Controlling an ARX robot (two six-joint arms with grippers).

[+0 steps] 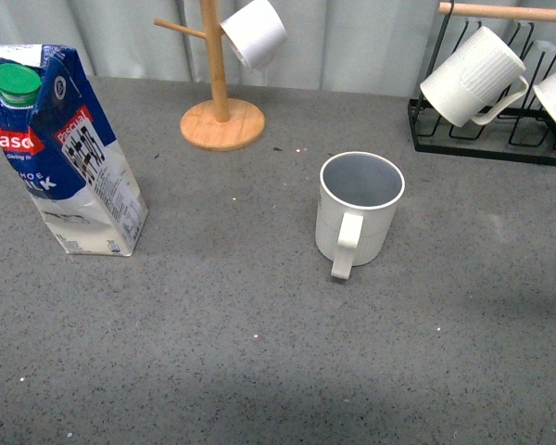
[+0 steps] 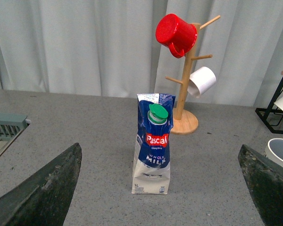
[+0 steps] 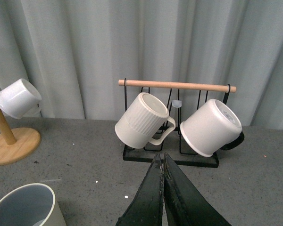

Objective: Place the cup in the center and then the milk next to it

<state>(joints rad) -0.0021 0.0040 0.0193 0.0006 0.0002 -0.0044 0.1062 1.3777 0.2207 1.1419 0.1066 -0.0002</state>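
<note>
The cup (image 1: 360, 211), cream-white with a grey-blue inside, stands upright near the middle of the grey table with its thick handle toward me; its rim shows at one edge of the left wrist view (image 2: 282, 151) and the right wrist view (image 3: 26, 205). The milk (image 1: 63, 153) carton, blue and white with a green cap, stands at the left, well apart from the cup. In the left wrist view the milk (image 2: 153, 146) stands ahead between my left gripper's (image 2: 162, 176) wide-open fingers, not touched. My right gripper (image 3: 162, 162) is shut on nothing. Neither arm shows in the front view.
A wooden mug tree (image 1: 221, 104) with a small white cup (image 1: 254, 32) stands at the back, and holds a red mug (image 2: 176, 34) higher up. A black wire rack (image 1: 486, 130) at the back right holds a ribbed white mug (image 1: 473, 76) and another white mug (image 3: 210, 126). A curtain hangs behind.
</note>
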